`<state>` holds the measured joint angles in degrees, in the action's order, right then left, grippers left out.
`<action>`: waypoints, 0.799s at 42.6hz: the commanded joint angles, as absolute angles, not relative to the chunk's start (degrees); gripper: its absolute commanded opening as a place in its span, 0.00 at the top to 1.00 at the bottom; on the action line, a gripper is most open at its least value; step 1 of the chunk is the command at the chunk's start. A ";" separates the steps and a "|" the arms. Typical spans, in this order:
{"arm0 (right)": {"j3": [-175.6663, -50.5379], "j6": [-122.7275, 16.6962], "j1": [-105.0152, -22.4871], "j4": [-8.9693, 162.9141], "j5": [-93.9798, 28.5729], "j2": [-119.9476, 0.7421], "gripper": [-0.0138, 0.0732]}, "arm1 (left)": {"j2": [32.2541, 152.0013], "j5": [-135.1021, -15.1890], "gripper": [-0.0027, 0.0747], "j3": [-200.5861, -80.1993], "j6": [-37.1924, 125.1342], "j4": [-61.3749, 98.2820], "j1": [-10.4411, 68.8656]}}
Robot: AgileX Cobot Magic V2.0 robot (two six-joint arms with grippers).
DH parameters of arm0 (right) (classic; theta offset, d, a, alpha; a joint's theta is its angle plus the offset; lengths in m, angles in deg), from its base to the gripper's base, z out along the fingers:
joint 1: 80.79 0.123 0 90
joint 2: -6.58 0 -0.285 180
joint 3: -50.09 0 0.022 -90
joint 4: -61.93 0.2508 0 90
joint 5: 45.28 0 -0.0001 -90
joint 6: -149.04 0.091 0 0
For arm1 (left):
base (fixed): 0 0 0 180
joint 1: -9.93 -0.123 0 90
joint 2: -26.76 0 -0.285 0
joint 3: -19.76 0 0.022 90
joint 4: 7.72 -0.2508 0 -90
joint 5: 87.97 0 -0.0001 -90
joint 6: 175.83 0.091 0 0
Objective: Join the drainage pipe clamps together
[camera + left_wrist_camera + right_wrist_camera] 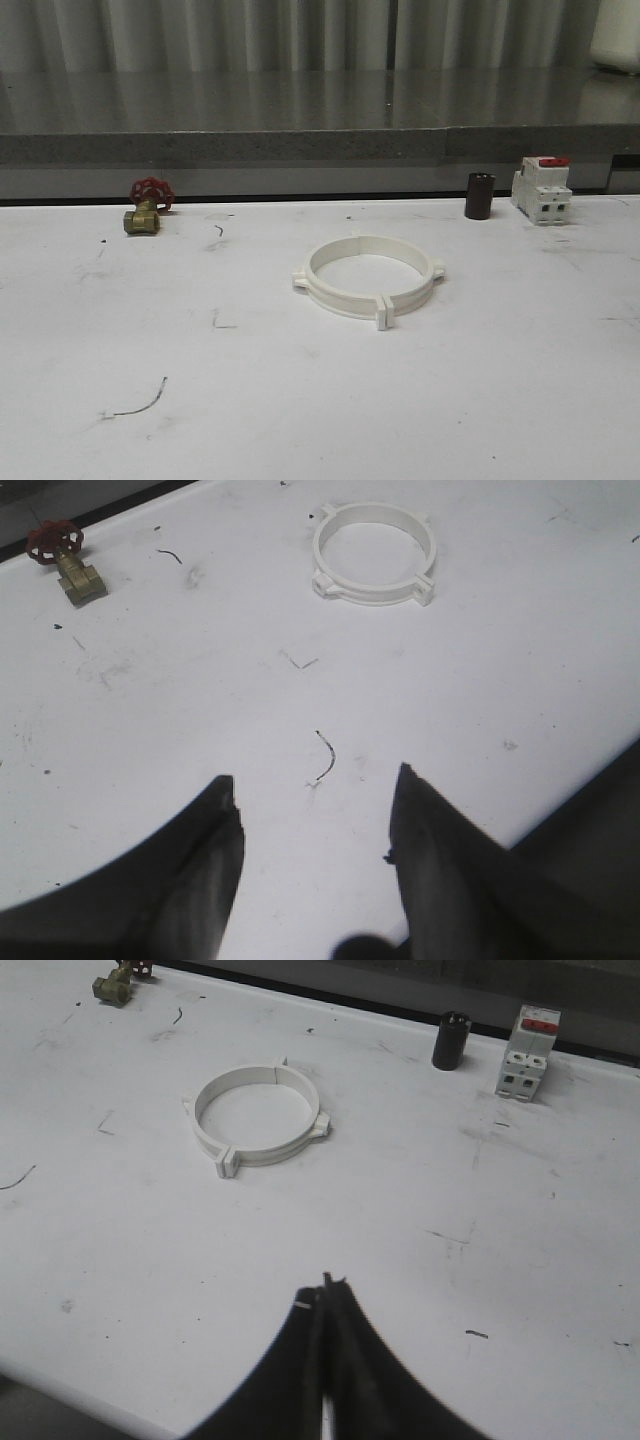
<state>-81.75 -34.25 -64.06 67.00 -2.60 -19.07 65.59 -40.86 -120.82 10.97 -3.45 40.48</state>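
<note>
The two white drainage pipe clamps point(367, 277) lie flat on the white table as one closed ring, their square tabs meeting at the near side and at the far side. The same ring shows in the left wrist view point(374, 554) and in the right wrist view point(256, 1116). My left gripper point(315, 785) is open, well short of the ring, with bare table between its dark fingers. My right gripper point(325, 1285) is shut with nothing in it, also well back from the ring.
A brass valve with a red handwheel point(147, 206) lies at the back left. A dark cylinder point(479, 195) and a white boxy switch with a red top point(541, 188) stand at the back right. A grey ledge point(320, 145) runs behind the table.
</note>
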 commanded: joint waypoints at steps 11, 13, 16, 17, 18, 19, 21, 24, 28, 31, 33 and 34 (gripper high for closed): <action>-83.00 -34.64 -64.34 67.46 -6.93 -19.44 0.92 | 65.80 -44.44 0.53 -122.25 10.90 -2.58 40.37; -83.00 -34.64 -64.34 67.46 -6.93 -19.44 0.92 | 65.80 -44.44 0.53 -122.25 10.90 -2.58 40.37; -83.00 -34.64 -64.34 67.46 -6.93 -19.44 0.92 | 65.80 -44.44 0.53 -122.25 10.90 -2.58 40.37; -83.00 -34.64 -64.34 67.46 -6.93 -19.44 0.92 | 65.80 -44.44 0.53 -122.25 10.90 -2.58 40.37; -83.00 -34.64 -64.34 67.46 -6.93 -19.44 0.92 | 65.80 -44.44 0.53 -122.25 10.90 -2.58 40.37; -83.00 -34.64 -64.34 67.46 -6.93 -19.44 0.92 | 65.80 -44.44 0.53 -122.25 10.90 -2.58 40.37; -83.00 -34.64 -64.34 67.46 -6.93 -19.44 0.92 | 64.41 -45.05 0.53 -121.85 10.90 -2.76 40.37; -83.00 -34.64 -64.34 67.46 -6.93 -19.44 0.92 | 62.47 -45.78 0.54 -120.94 10.90 -4.42 38.46; -83.00 -34.64 -64.34 67.51 -6.91 -19.44 0.92 | 58.84 -48.73 0.58 -117.73 10.90 -5.20 33.56; -83.00 -34.64 -64.34 67.51 -6.91 -19.44 0.92 | 55.29 -53.53 0.62 -113.91 10.90 -5.91 29.26; -83.00 -34.64 -64.34 67.51 -6.91 -19.44 0.92 | 52.62 -56.72 0.65 -110.86 10.90 -5.91 26.69; -83.00 -34.64 -64.34 67.51 -6.91 -19.44 0.92 | 51.49 -58.86 0.67 -109.49 10.90 -5.91 25.03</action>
<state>-81.75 -34.25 -64.06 67.08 -2.71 -19.07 54.41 -49.02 -112.00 10.97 -5.64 29.12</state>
